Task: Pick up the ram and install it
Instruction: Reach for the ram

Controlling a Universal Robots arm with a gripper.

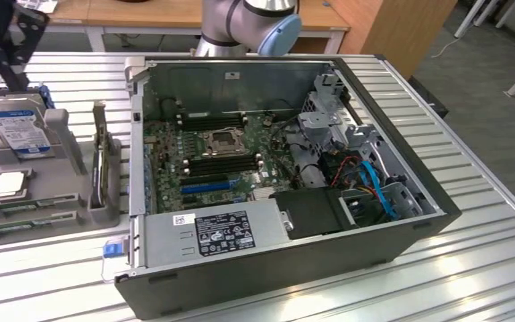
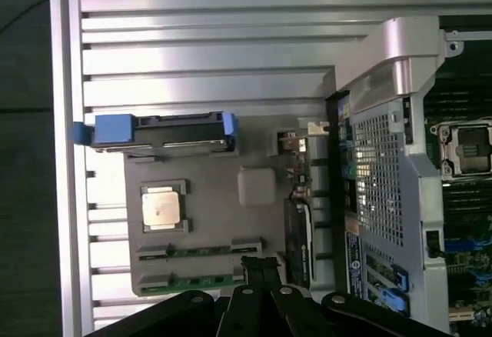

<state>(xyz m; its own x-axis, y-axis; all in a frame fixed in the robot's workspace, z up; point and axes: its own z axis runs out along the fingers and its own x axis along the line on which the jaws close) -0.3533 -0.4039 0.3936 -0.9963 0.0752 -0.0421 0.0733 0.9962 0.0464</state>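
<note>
the gripper [image 2: 260,266], fingers pressed together, hangs above the ram [image 2: 201,251] lying in its grey holder [image 2: 215,160]

Open room above case [image 1: 284,275]; hard drive [image 1: 16,127] upright near ram [image 1: 27,204].

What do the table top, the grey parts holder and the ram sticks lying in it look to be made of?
Table top: bare metal, likely aluminium; ribbed slats with bright glare.
Parts holder: probably matte grey plastic; dull, no shine.
Ram sticks: green circuit board, judging by colour and thin flat shape.
</note>
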